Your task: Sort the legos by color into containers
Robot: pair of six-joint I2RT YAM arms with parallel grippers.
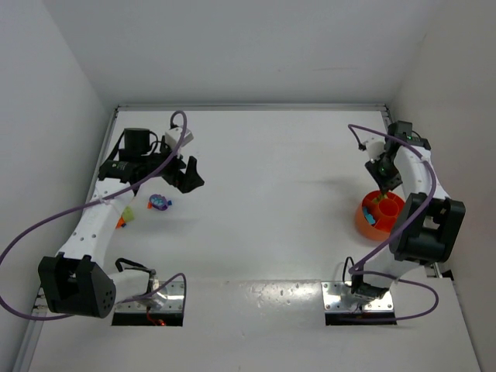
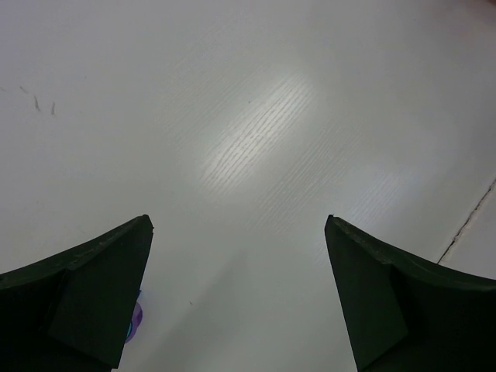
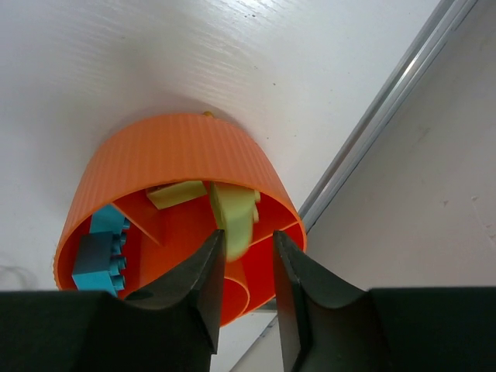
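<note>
R hand (image 3: 246,240) over bowl (image 3: 170,147), fingers narrowly apart w/ yellow-green brick (image 3: 236,213) between tips; can't tell if gripped. Second yellow-green piece (image 3: 177,194) just beside it, blue bricks (image 3: 101,256) in next compartment. Bowl sits near bench (image 2: 256,116) edge rail (image 3: 387,116), w/ wall (image 3: 442,201) just past it: tight that side. L hand (image 2: 239,221) spread wide, well apart from bowl; round purple toy (image 2: 136,319) by its left finger, orange brick (image 1: 121,222) beside L arm.

The left arm (image 1: 99,219) and right arm (image 1: 425,172) have white links with black joints. A purple cable (image 1: 186,132) loops along each, and the fingers (image 2: 85,302) are matte black.
</note>
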